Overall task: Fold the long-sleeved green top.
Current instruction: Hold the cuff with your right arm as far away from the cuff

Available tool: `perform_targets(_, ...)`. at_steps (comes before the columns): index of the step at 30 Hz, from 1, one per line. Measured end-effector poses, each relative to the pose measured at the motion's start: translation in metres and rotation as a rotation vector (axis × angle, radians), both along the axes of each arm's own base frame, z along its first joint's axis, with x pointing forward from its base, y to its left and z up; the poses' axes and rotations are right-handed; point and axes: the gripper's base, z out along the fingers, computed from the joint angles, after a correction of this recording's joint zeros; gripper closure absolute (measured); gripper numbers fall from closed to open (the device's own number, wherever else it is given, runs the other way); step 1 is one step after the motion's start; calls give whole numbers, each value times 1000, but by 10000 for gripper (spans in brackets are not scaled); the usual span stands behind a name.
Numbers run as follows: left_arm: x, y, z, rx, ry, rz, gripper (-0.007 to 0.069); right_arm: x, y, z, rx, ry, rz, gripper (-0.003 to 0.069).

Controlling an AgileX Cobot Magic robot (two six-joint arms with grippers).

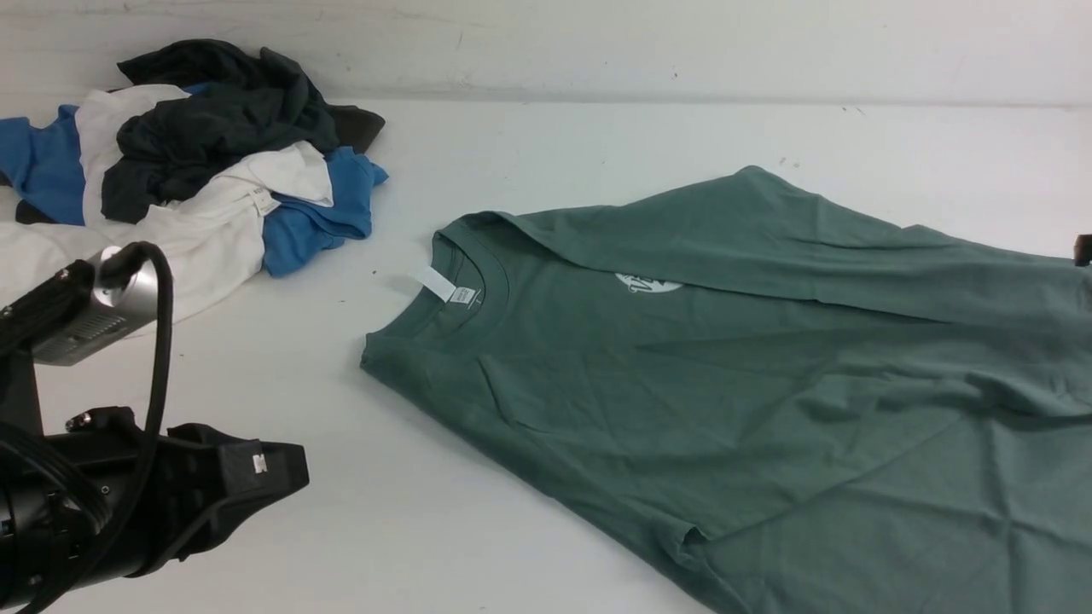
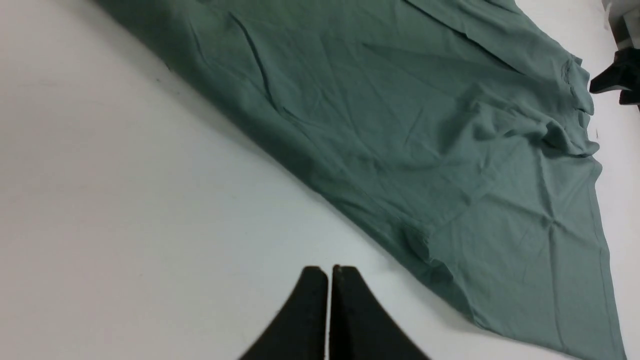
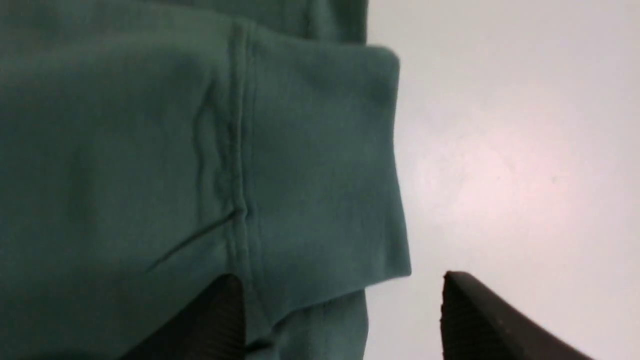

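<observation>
The green long-sleeved top (image 1: 725, 375) lies spread on the white table, its collar and white neck tag (image 1: 448, 288) pointing left. One sleeve is folded across the chest toward the right, partly covering the white round print (image 1: 647, 284). My left gripper (image 1: 294, 473) hovers over bare table at the near left, shut and empty, apart from the top's edge (image 2: 400, 125). My right gripper (image 3: 342, 285) is open over the sleeve's cuff (image 3: 320, 165), which lies flat on the top's body with one finger (image 3: 220, 320) above the fabric. Only a dark sliver of it (image 1: 1083, 250) shows in the front view.
A heap of black, blue and white garments (image 1: 196, 162) sits at the back left by the wall. The left arm's camera and cable (image 1: 111, 307) rise at the near left.
</observation>
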Motion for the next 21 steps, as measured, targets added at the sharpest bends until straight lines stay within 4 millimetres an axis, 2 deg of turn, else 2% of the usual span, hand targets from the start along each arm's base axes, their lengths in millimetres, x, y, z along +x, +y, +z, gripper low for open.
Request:
perform_targets(3, 0, 0, 0, 0, 0, 0, 625, 0, -16, -2, 55, -65, -53, 144)
perform_targets(7, 0, 0, 0, 3, -3, -3, 625, -2, -31, -17, 152, -93, -115, 153)
perform_targets(11, 0, 0, 0, 19, -17, -16, 625, -2, -39, -40, 245, -89, -138, 211)
perform_targets(14, 0, 0, 0, 24, -21, -20, 625, -2, -41, -42, 262, -99, -137, 285)
perform_targets(18, 0, 0, 0, 23, -21, -19, 625, -2, -41, -42, 261, -105, -129, 450)
perform_targets(20, 0, 0, 0, 23, -21, -19, 625, -2, -42, -41, 252, -106, -123, 557)
perform_targets(21, 0, 0, 0, 23, -21, -19, 625, -2, -42, -40, 245, -104, -119, 582)
